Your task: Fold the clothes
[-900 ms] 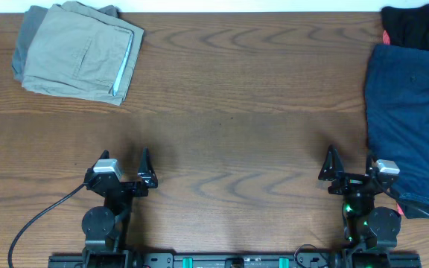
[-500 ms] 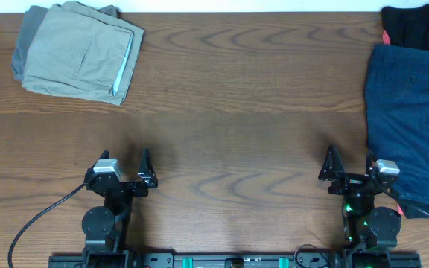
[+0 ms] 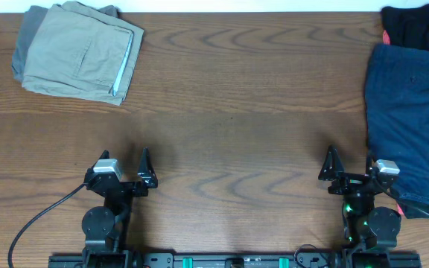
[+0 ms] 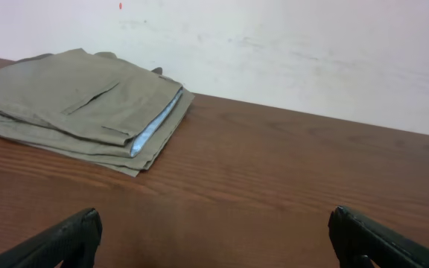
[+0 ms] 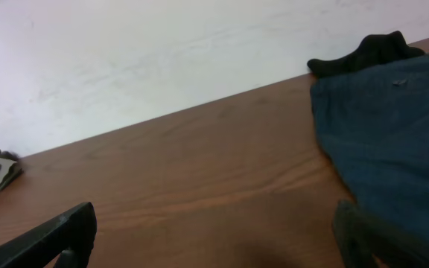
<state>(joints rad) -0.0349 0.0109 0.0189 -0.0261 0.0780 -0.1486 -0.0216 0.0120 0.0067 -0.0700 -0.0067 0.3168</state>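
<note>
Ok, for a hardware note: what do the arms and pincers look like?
Both arms are black. The left pincer and right pincer each have two pointed black fingers and a silver-white block. A black cable trails from the left arm; green lights glow on the right.

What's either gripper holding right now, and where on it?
Nothing: left gripper and right gripper are both open and empty; the navy shorts and folded khaki shorts lie on the table.
</note>
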